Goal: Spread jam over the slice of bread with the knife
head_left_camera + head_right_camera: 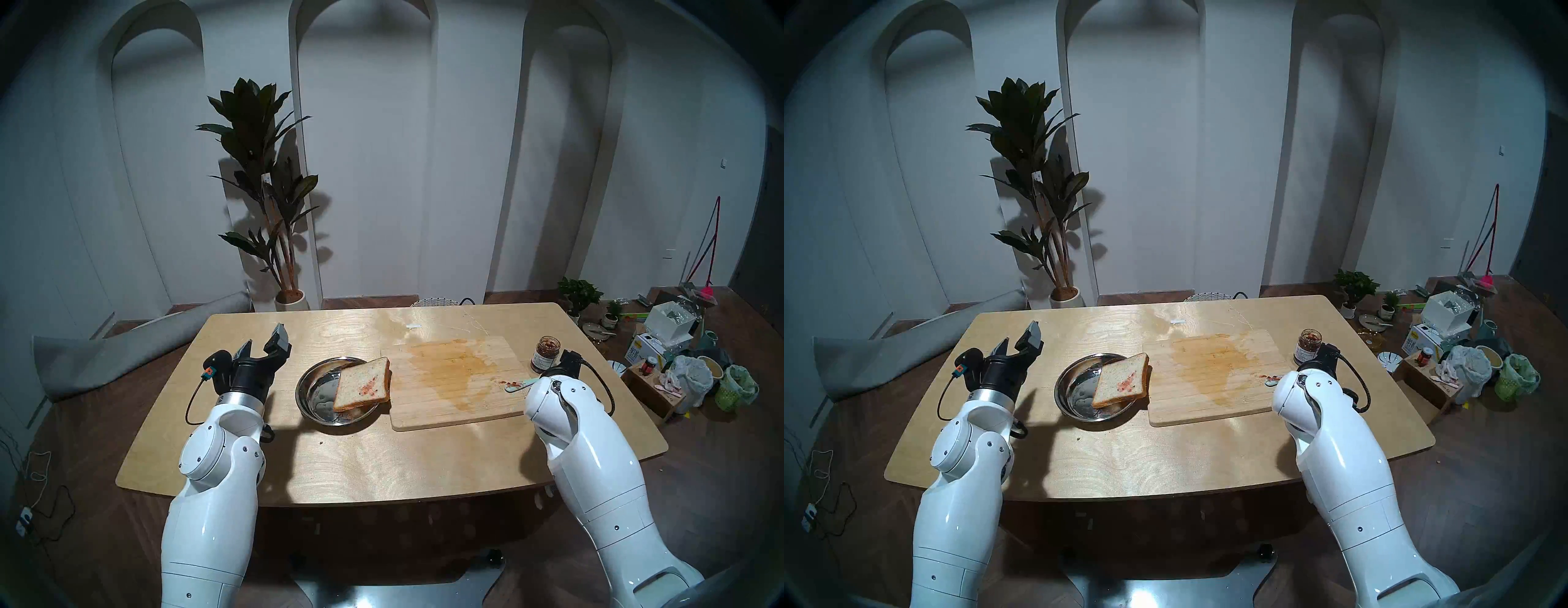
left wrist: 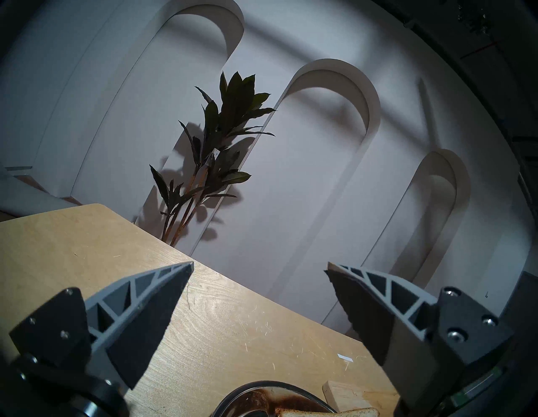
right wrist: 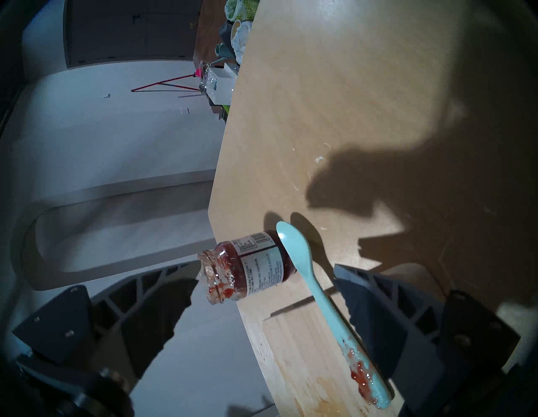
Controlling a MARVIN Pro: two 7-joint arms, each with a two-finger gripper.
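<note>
While the left pincer (image 1: pixel 266 342) is held wide open with nothing in it above the tabletop (image 1: pixel 382 458), the slice of bread (image 1: pixel 362 383) is seen propped on the rim of a metal plate (image 1: pixel 312 386), smeared with a bit of red. The knife (image 3: pixel 323 308) is left lying on the cutting board (image 1: pixel 458 395), jam-smeared, beside the jam (image 3: pixel 247 268) jar. The right pincer (image 3: pixel 262 294) is spread open too, gripping nothing.
</note>
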